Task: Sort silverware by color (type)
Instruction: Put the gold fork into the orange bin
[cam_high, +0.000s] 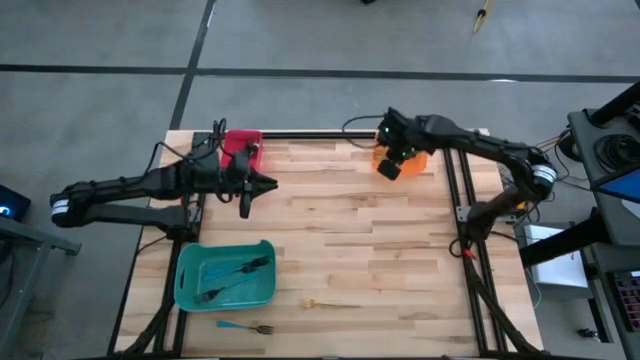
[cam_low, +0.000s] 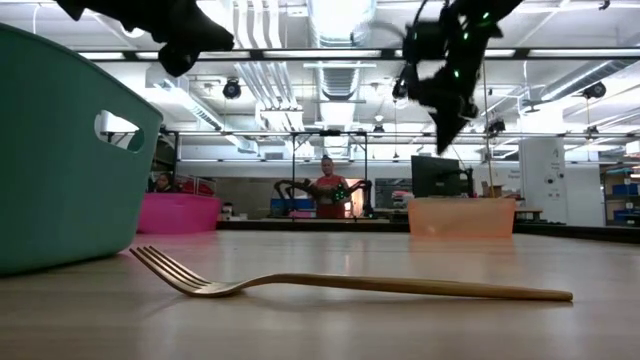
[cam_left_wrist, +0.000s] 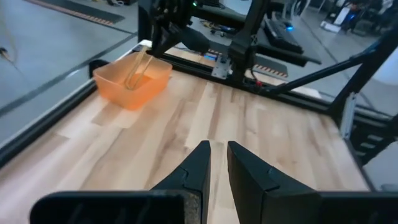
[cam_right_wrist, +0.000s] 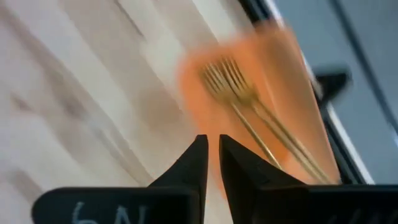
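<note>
While a thin all-gold metal fork is lying alone on the pale wooden counter near its front edge, tines pointing toward the teal plastic bin, a blue-handled silver-headed fork is resting just in front of that bin. Two more blue-handled forks are sitting inside the teal bin. Two gold forks are lying side by side in the orange plastic bin at the far right corner. What the red plastic bin holds cannot be told. No writing can be read except what looks like "6N" on the right gripper. The left gripper is hovering beside the red bin, fingers nearly together and empty. The right gripper is hanging over the orange bin, its fingers nearly together too
</note>
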